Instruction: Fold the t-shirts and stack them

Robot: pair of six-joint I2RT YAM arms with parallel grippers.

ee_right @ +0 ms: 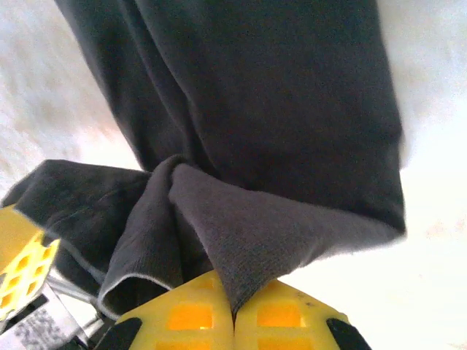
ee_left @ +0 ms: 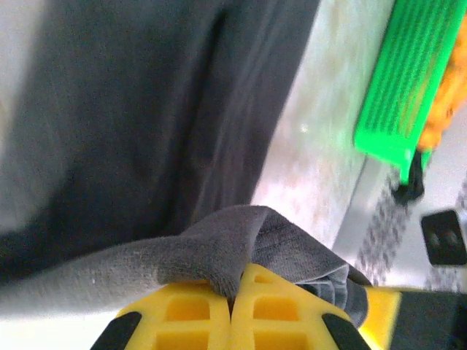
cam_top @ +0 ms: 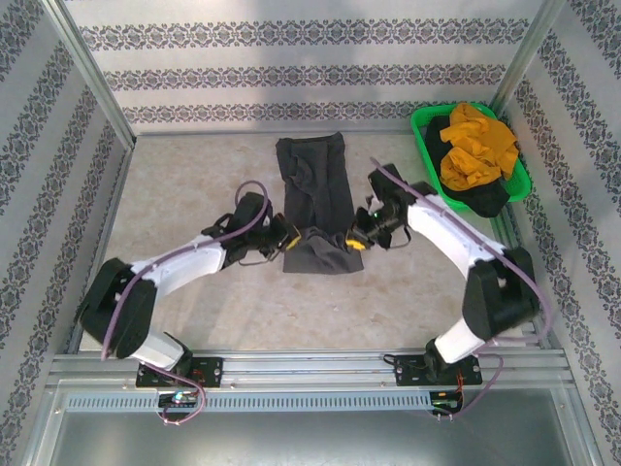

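Two tools are what I meet first past the aluminium rail (cam_top: pixel 310 364) that carries the arm bases. My left tool (cam_top: pixel 289 243) and my right tool (cam_top: pixel 356 243) face each other across the near end of the dark charcoal t-shirt (cam_top: pixel 315 184), which lies in the middle of the table (cam_top: pixel 184 184). On the left wrist camera the yellow plastic fingers (ee_left: pixel 190 310), moulded with square pockets, are pressed together with a fold of grey knit pinched between them, so that tool is clenched on the shirt. The right wrist camera tells me the same of the other one, its yellow tips closed on a peak of the cloth. Between the two grips the near hem is bunched into soft raised ridges, and the fabric reads as a fine, matte jersey. Beyond that the shirt runs away from me as a long narrow strip, creased, lying flat on the table. The table itself is a pale, mottled beige, dull in finish. At the far right corner sits a bright green plastic basket (cam_top: pixel 419 124) with slotted walls. In it a mustard-orange t-shirt (cam_top: pixel 475 146) is heaped on top, crumpled, and a blackish t-shirt (cam_top: pixel 485 199) lies under it, bulging at the basket's near end. Behind everything, walls (cam_top: pixel 291 73) papered in white with grey ornamental bands close the cell on three sides, with metal posts (cam_top: pixel 519 58) at the far corners.
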